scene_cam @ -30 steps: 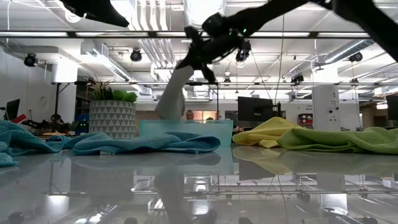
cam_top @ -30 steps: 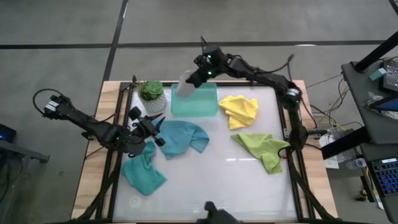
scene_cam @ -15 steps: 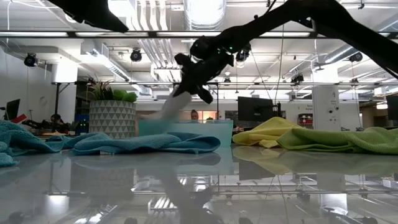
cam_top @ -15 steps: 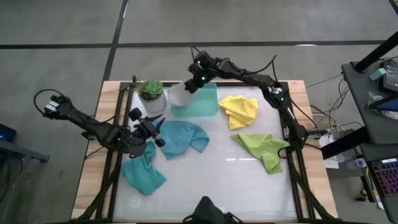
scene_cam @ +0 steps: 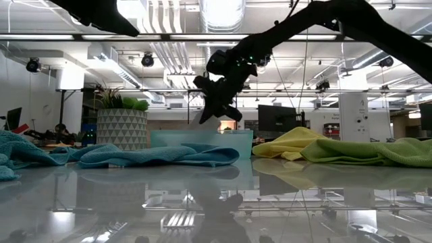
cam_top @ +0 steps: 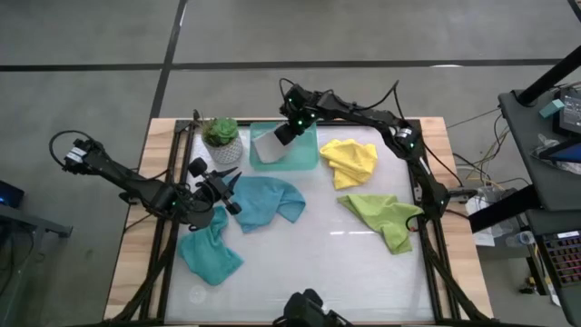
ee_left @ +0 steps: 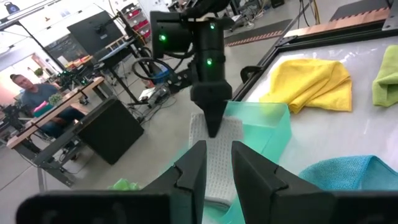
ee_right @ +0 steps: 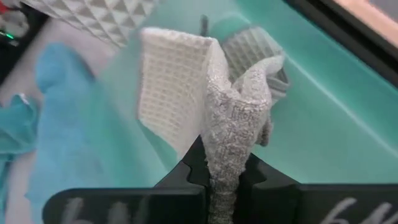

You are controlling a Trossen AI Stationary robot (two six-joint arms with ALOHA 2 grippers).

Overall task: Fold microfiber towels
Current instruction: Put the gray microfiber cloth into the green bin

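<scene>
The right pincer pinches the light grey towel and hangs it into the teal tray, probably to stow it. The left pincer, slightly parted, waits beside a teal-blue towel.

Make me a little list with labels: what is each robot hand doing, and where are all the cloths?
right tool: shut on the grey towel, holding it over the teal tray
left tool: waiting by the table's left side, holding nothing
blue towels: one in the middle-left, one nearer the front left
yellow towel: crumpled, right of the tray
green towel: crumpled, on the right side
plant pot: left of the tray
</scene>
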